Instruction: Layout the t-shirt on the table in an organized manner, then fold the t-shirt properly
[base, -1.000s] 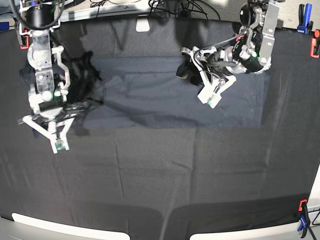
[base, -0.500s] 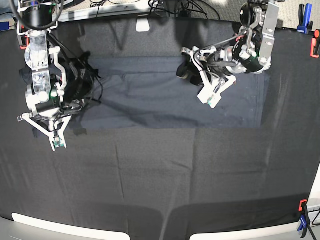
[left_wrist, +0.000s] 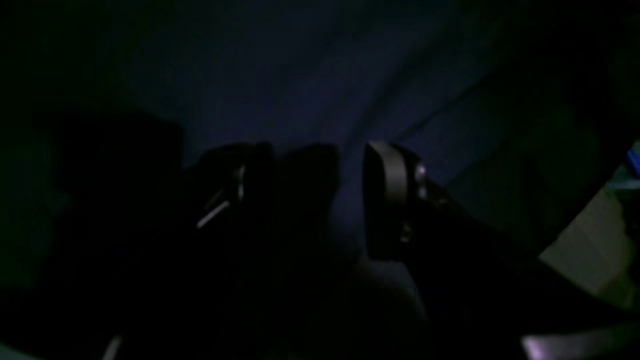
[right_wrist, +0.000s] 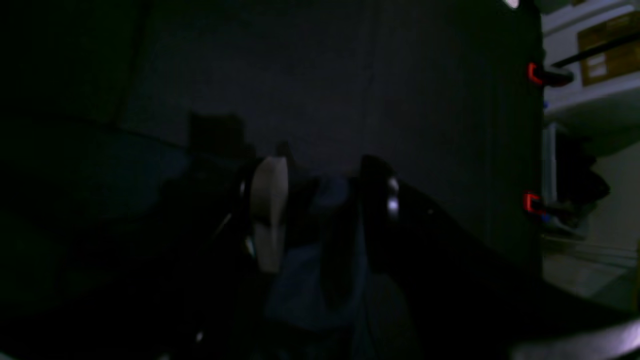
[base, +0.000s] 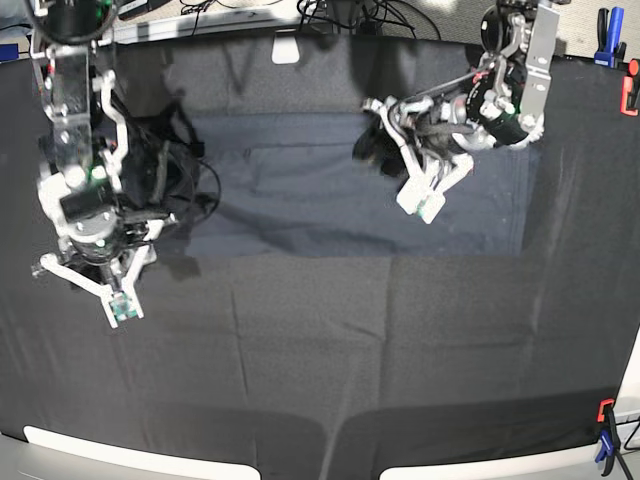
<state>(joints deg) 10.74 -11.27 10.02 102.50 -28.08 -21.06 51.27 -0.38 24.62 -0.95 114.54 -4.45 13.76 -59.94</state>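
The t-shirt (base: 300, 190) lies as a wide dark navy rectangle across the back half of the table (base: 350, 350), its left end rumpled beside my right arm. My right gripper (base: 110, 290) hangs off that left end, over black cloth. In the right wrist view my right gripper (right_wrist: 325, 210) has its jaws apart, with a fold of the shirt's blue cloth (right_wrist: 310, 280) showing loose between and below them. My left gripper (base: 405, 180) hovers above the shirt's right part. In the left wrist view my left gripper (left_wrist: 312, 200) is open over the navy shirt (left_wrist: 300, 75), gripping nothing.
Red clamps (base: 630, 95) and a blue clamp (base: 605, 440) hold the black cloth at the right corners. More red clamps (right_wrist: 532, 72) show in the right wrist view. A white block (base: 287, 48) and cables sit at the back edge.
My right gripper went from shut to open at the shirt's left end and shifted slightly toward the front. The rumpled cloth there settled. The left arm barely moved.
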